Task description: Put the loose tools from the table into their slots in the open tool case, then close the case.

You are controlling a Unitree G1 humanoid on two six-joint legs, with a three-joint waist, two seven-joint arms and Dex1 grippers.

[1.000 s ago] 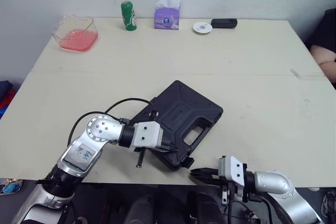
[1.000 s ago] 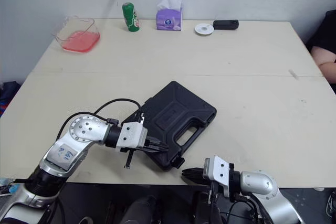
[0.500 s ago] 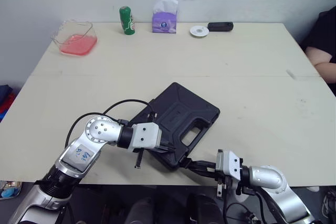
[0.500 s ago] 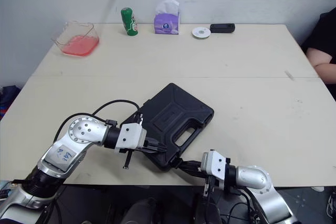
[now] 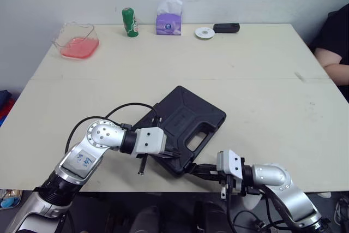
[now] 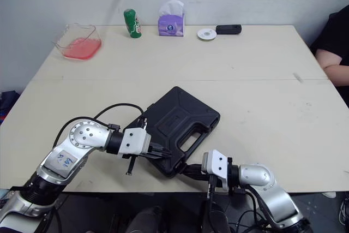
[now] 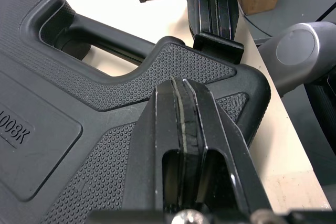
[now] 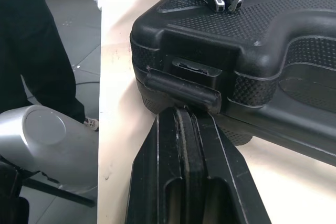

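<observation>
While resting tip-down on the lid of the closed tool case, shows the left hand pinched together, gripping nothing, by the case's near corner. Finds the right hand at that same corner, fingers pressed together too, nosed right against the latch. Has the case flat on the table.
</observation>
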